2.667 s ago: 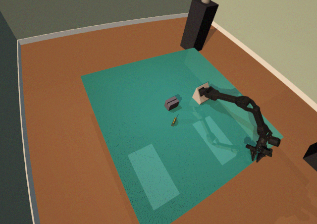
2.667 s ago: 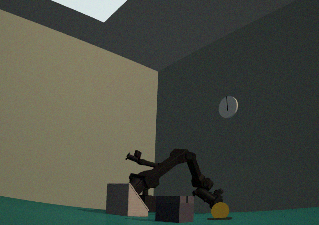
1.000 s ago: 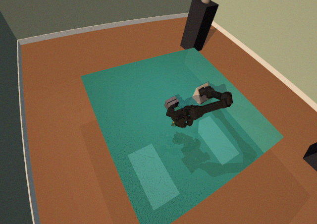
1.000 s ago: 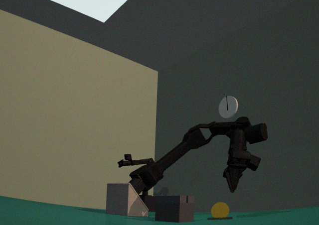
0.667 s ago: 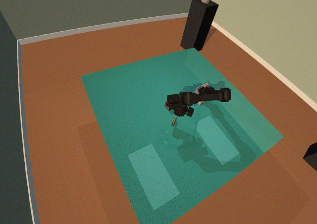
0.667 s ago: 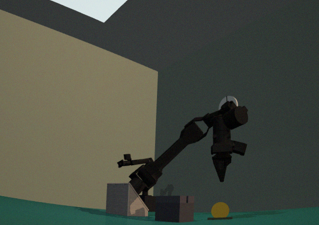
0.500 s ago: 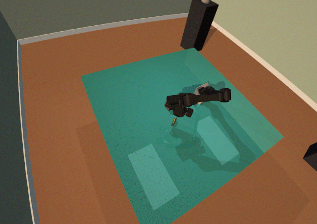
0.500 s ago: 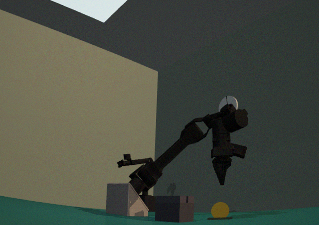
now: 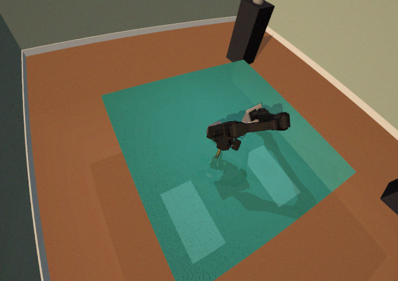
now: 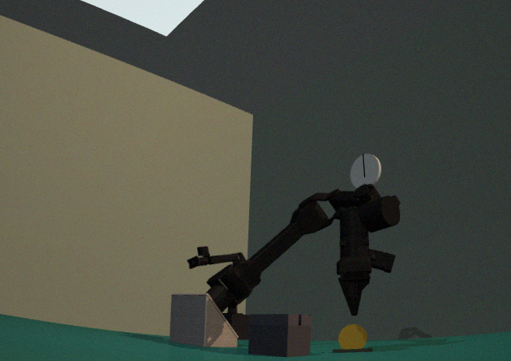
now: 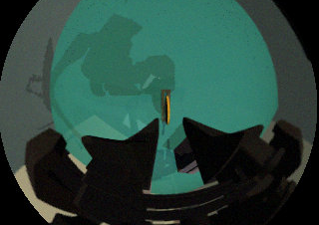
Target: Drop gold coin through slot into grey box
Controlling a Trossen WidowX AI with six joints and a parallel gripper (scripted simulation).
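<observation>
One box (image 10: 279, 334): grey, closed, slot along the lid's middle, resting on the green worktop (image 10: 82, 340), left of the coin.
Coin (image 10: 352, 336): gold, upright on edge in the dark holder (image 10: 351, 350).
Tool (image 10: 354, 309): pointing down above the coin, apart from it, partly open, gripping nothing.

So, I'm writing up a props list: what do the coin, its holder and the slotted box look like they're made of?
The coin looks like metal: a gold, smooth disc with a soft sheen. Its holder shows only as a thin dark slab, matte; plastic or painted metal, hard to tell. The box is plain flat grey with sharp edges and no shine or grain, so painted metal or hard plastic.
</observation>
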